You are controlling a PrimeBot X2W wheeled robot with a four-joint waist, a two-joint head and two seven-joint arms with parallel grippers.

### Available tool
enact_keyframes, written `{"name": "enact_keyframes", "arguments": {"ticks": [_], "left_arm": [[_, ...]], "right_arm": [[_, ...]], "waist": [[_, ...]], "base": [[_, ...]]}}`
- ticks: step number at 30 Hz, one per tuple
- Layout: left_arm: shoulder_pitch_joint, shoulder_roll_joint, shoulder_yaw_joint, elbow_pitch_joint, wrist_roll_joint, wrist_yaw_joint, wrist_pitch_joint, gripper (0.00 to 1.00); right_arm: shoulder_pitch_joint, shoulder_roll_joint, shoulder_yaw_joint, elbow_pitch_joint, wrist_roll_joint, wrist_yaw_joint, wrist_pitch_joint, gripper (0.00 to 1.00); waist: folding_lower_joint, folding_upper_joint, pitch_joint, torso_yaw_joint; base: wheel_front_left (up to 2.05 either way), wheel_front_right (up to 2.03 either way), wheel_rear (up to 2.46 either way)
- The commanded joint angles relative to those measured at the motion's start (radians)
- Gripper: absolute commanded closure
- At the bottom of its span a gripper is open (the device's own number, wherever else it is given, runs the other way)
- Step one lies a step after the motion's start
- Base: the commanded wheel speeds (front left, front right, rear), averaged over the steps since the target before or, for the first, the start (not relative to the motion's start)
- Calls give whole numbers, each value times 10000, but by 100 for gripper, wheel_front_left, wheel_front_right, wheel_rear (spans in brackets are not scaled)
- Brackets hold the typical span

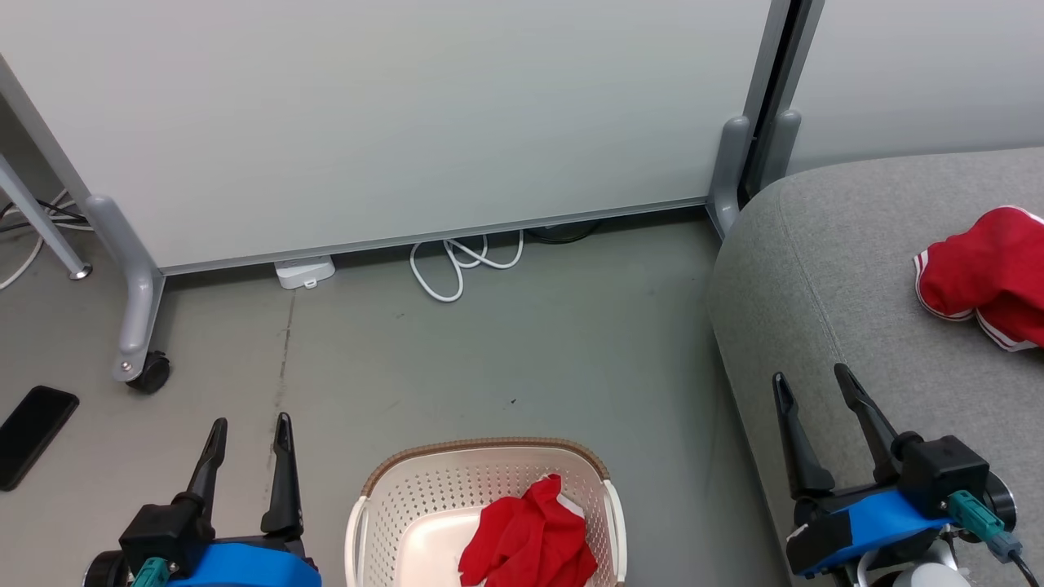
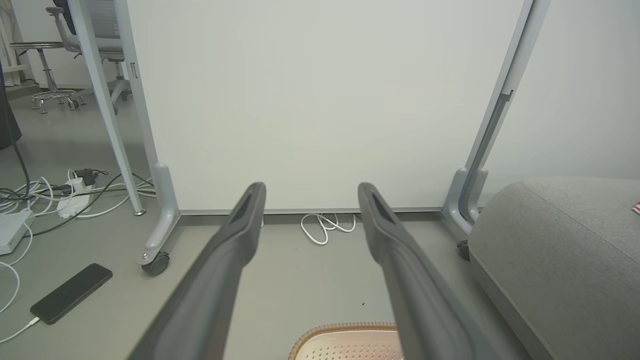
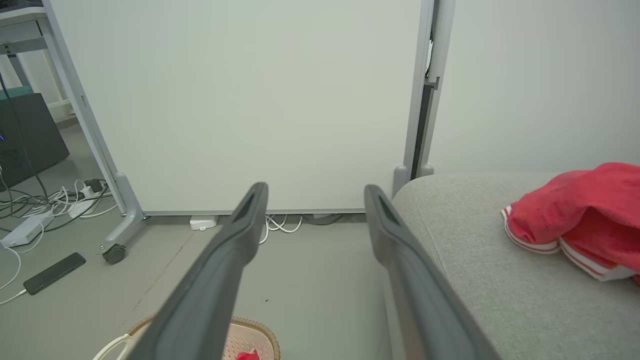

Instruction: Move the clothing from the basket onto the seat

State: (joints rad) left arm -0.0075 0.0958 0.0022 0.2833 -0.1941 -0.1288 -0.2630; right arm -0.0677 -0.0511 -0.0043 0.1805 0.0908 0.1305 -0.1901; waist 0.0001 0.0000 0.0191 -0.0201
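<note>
one garment (image 1: pixel 987 273) on the seat (image 1: pixel 816 269), second garment (image 1: pixel 530 538) in the basket (image 1: pixel 481 444). left claw (image 1: pixel 250 420) and right claw (image 1: pixel 809 372) spread, empty; basket pickup looks next.

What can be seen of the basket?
The basket is cream-white plastic with perforated walls, a brown woven-look rim and a handle loop on its left side. It stands upright on the grey floor, left of the seat and apart from it. A crumpled red garment lies inside against its right wall. The left gripper and right gripper, both open, hover clear of it.
</note>
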Motion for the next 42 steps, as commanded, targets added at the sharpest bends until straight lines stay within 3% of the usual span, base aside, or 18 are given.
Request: {"name": "enact_keyframes", "arguments": {"ticks": [1, 13, 25, 42], "left_arm": [[-148, 73, 3, 11, -37, -24, -27, 0], [-486, 168, -505, 446, -200, -24, -27, 0], [-2071, 376, -1251, 1871, -753, -23, -27, 0], [-4932, 1402, -3408, 5169, -254, 40, -13, 0]], "right_arm": [[59, 12, 22, 12, 33, 5, -48, 0], [-377, 11, 431, -267, 60, 5, -79, 0], [-1569, 13, 1260, -676, 148, 5, -344, 0], [-3209, 16, 2271, -977, 1082, 5, -760, 0]], "waist": [[-1, 0, 9, -13], [-1, 0, 910, -712], [-1, 0, 3494, -2068], [-1, 0, 6780, -3493]], "base": [[0, 0, 0], [0, 0, 0], [0, 0, 0], [0, 0, 0]]}}
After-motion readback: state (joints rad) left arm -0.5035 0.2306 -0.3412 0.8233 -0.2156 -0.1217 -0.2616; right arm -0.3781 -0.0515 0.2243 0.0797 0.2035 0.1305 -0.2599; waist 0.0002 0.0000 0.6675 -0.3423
